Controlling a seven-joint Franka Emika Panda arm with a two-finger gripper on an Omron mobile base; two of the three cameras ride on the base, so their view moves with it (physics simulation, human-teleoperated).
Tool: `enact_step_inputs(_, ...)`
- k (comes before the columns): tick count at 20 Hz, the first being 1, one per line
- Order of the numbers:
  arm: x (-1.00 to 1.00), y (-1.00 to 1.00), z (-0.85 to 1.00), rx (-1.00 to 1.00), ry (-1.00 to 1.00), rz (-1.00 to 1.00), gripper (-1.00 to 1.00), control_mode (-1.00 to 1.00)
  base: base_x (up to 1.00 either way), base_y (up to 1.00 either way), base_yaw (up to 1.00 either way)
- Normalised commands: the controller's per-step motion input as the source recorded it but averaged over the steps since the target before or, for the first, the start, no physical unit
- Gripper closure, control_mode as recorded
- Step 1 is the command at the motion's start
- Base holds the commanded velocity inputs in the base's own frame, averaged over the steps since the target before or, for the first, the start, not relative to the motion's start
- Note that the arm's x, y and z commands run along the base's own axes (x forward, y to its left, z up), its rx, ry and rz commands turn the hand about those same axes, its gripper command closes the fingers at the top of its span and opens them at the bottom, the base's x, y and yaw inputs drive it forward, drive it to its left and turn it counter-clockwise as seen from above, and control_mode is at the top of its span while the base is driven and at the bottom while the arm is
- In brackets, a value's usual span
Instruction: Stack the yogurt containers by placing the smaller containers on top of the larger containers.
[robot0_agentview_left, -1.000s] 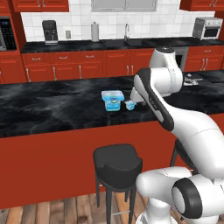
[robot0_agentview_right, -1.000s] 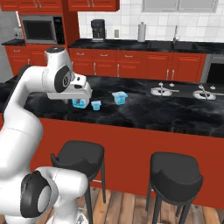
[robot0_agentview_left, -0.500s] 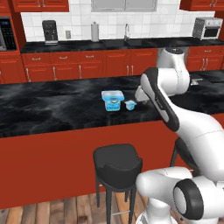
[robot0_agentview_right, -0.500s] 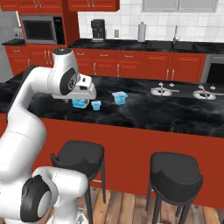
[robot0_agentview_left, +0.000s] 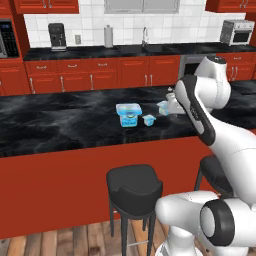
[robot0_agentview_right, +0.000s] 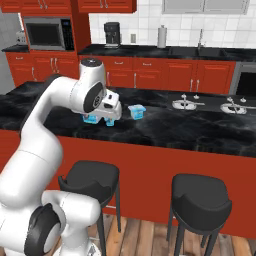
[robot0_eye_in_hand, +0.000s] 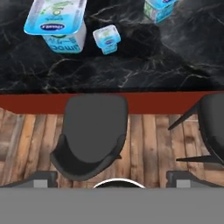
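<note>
Fingertips of the gripper (robot0_eye_in_hand: 112, 175) are being shown low in the hand view as two small dark blocks set well apart, so the jaws are being held wide, with nothing gripped and nothing touched between them. In the base views the hand is being hidden largely behind the arm's own white links, and its opening cannot be judged there.

Three yogurt containers are being kept upright on the black marble counter (robot0_agentview_left: 60, 120), all lidded, so their contents cannot be told. The wide tub (robot0_agentview_left: 128, 114) is being taken as the landmark. The tiny cup (robot0_agentview_left: 148, 119) is being seen just beside the wide tub, apart from it, on the side toward the arm in the left base view. The mid-sized cup (robot0_agentview_left: 163, 107) is being seen beyond the tiny cup, farther from the wide tub, and is being partly covered by the arm there. Nothing is being carried on any lid.

In the hand view the wide tub (robot0_eye_in_hand: 56, 27) is being cut off by the top edge, the tiny cup (robot0_eye_in_hand: 106, 38) is showing whole beside it, and the mid-sized cup (robot0_eye_in_hand: 160, 8) is also being cropped. A dark stool (robot0_eye_in_hand: 92, 135) is being seen below the counter edge, nearer the camera than the wide tub.
</note>
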Motion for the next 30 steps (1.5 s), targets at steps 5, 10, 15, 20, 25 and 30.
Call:
enact_step_inputs(5,0.0,-0.46,-0.02,0.12,0.01,-0.01,-1.0,-1.0,0.0,0.0,0.0)
enact_step_inputs(10,0.02,-0.21,0.0,0.06,-0.04,-0.1,-1.0,-1.0,0.0,0.0,0.0)
enact_step_inputs(15,0.19,-0.02,0.0,0.04,-0.07,-0.11,-1.0,-1.0,0.0,0.0,0.0)
enact_step_inputs(20,0.27,-0.02,-0.01,0.02,-0.12,-0.07,-1.0,-1.0,0.0,0.0,0.0)
enact_step_inputs(25,0.07,-0.21,-0.05,0.17,-0.05,-0.08,-1.0,-1.0,0.0,0.0,0.0)
enact_step_inputs(30,0.15,-0.22,-0.02,0.33,0.01,-0.05,-1.0,-1.0,0.0,0.0,0.0)
